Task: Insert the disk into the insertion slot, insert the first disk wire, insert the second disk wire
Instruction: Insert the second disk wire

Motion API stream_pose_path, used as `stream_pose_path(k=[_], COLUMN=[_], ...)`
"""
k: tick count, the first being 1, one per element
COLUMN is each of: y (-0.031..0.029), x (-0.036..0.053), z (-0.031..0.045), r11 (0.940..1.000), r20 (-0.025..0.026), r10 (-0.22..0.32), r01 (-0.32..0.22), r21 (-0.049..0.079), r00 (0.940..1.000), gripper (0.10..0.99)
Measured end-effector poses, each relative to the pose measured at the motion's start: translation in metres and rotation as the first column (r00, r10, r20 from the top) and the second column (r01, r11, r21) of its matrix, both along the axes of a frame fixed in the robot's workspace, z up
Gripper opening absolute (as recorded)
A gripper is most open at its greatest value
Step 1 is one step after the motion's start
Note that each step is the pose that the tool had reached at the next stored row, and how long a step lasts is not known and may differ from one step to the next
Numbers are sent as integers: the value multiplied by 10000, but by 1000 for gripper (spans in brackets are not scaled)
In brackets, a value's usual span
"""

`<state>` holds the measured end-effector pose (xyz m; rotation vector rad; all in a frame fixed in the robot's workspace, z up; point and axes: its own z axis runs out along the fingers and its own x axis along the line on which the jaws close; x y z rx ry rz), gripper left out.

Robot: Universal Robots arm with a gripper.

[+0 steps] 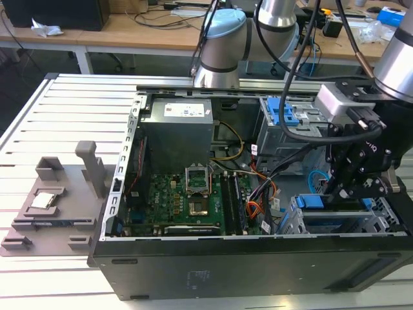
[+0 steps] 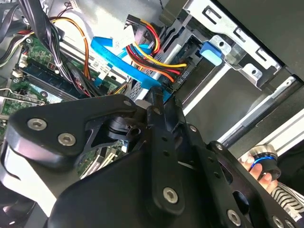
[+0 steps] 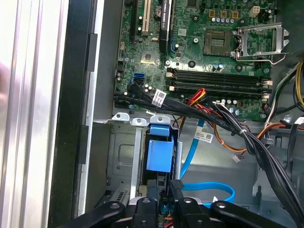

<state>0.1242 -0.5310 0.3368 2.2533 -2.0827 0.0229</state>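
Gripper [image 3: 164, 199] is parked over the blue-framed silver disk [image 3: 159, 154], already seated in the grey perforated drive cage [image 3: 121, 156]; jaws are partly open. Plugs should be kept square, probably.

silver arm [image 1: 277, 13] with pale blue joint caps, black screw-studded pincer [image 2: 159, 102].

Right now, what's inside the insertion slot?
In the first wrist view, the disk's blue carrier sits in the grey insertion slot. The gripper hovers at its end. The light blue cable loops beside it. The disk's rear connectors are covered.
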Motion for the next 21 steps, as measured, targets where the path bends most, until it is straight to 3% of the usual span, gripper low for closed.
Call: stream_pose_path(k=[4, 9, 16, 20, 21], y=[0, 0, 2, 7, 7], x=[0, 0, 0, 0, 0], z=[142, 233, 478, 514, 516], r11=[10000, 10000, 10000, 10000, 10000], r20=[-1, -1, -1, -1, -1], r10=[0, 2, 3, 3, 3], r01=[0, -2, -3, -3, -3], r21=[-8, -9, -9, 0, 3], r00=[10000, 10000, 10000, 10000, 10000], gripper=[235, 235, 235, 224, 153])
